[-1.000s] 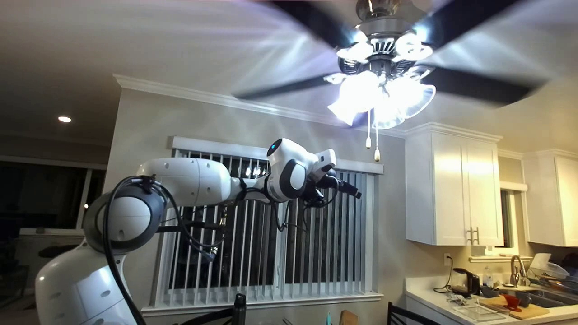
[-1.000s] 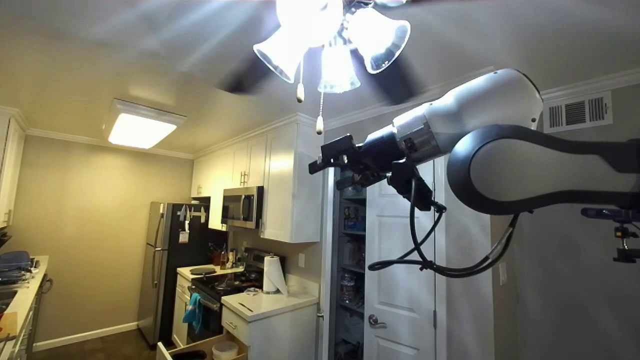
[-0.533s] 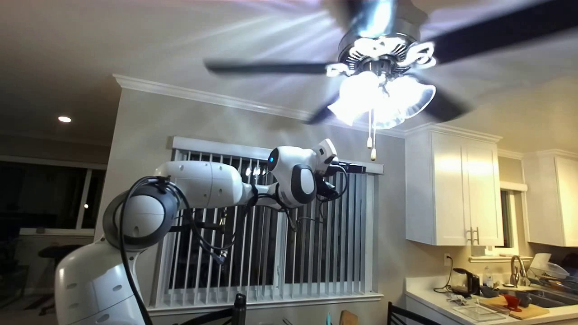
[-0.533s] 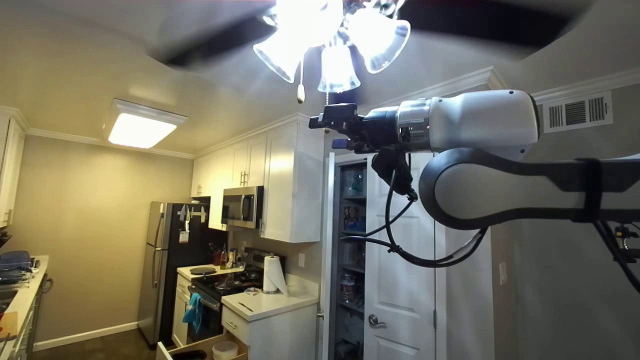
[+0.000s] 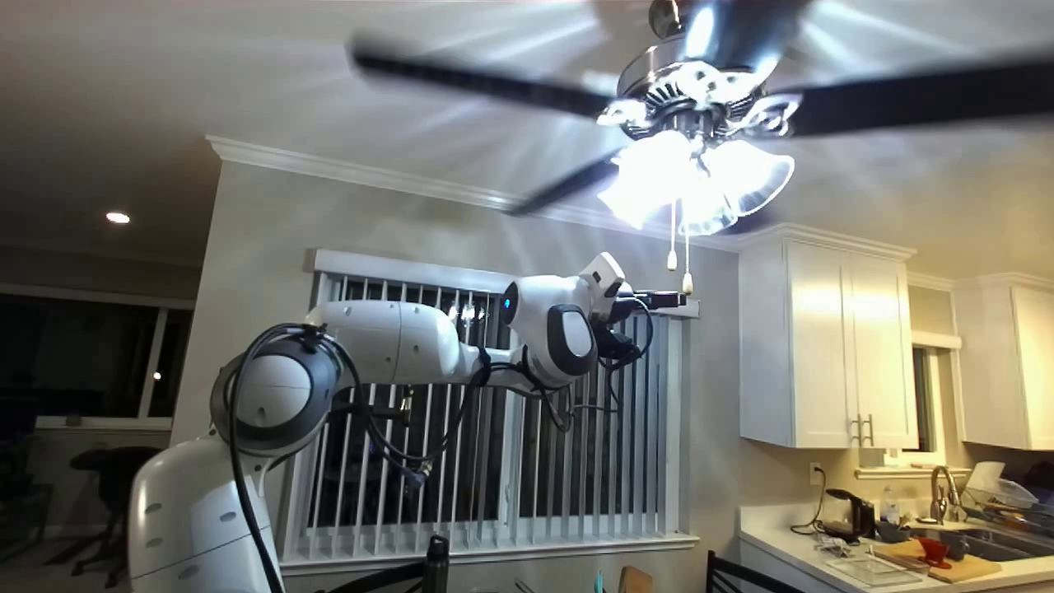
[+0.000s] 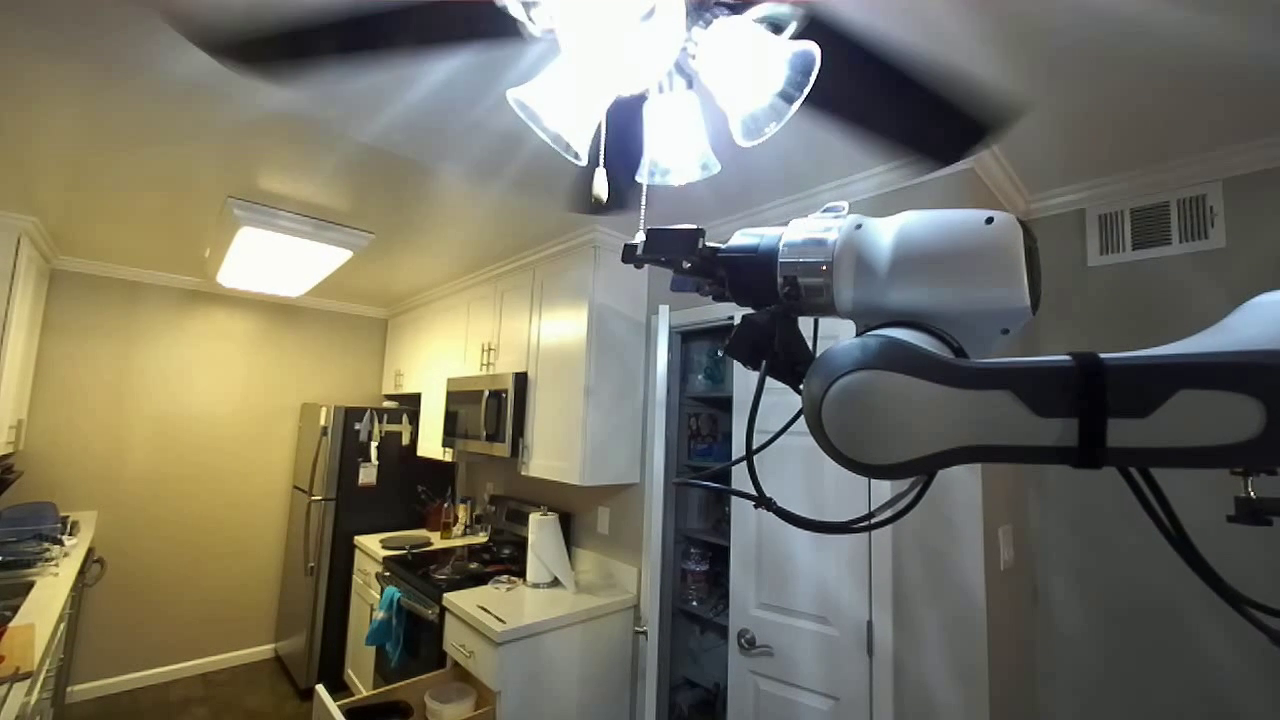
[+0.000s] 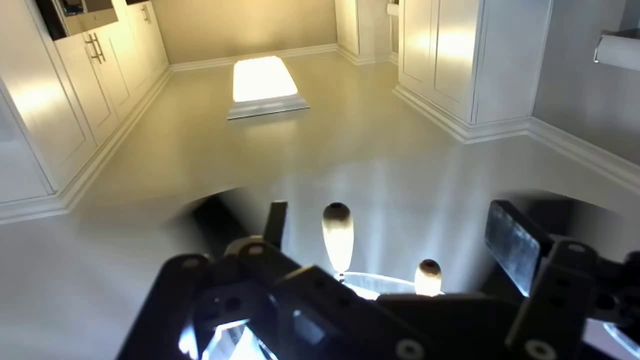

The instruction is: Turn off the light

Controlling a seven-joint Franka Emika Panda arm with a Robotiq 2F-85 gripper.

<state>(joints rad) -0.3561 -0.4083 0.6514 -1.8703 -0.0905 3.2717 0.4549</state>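
The light (image 5: pixel 700 181) is a lit cluster of frosted bell shades under the ceiling fan; it also shows in an exterior view (image 6: pixel 676 135). Two pull chains hang from it. The lower pull (image 5: pixel 687 282) meets my gripper's tips (image 5: pixel 671 299); the higher pull (image 5: pixel 672 260) hangs above them. In an exterior view the lower pull (image 6: pixel 641 240) overlaps the fingertips (image 6: pixel 635 252). In the wrist view my gripper (image 7: pixel 395 235) is open; the nearer pull (image 7: pixel 338 240) appears between the fingers, closer to the left one, and the farther pull (image 7: pixel 428 277) shows further right. Contact cannot be told.
Dark fan blades (image 5: pixel 486 82) turn above the arm. A window with vertical blinds (image 5: pixel 510 445) stands behind the arm. White cabinets (image 5: pixel 852 346), a pantry door (image 6: pixel 800 560) and a lit square ceiling lamp (image 6: pixel 285 262) are further off.
My gripper has risen, levelled out and moved toward the pull chains, staying open now. The lower pull has swung slightly. The fan blades have turned. The light stays lit.
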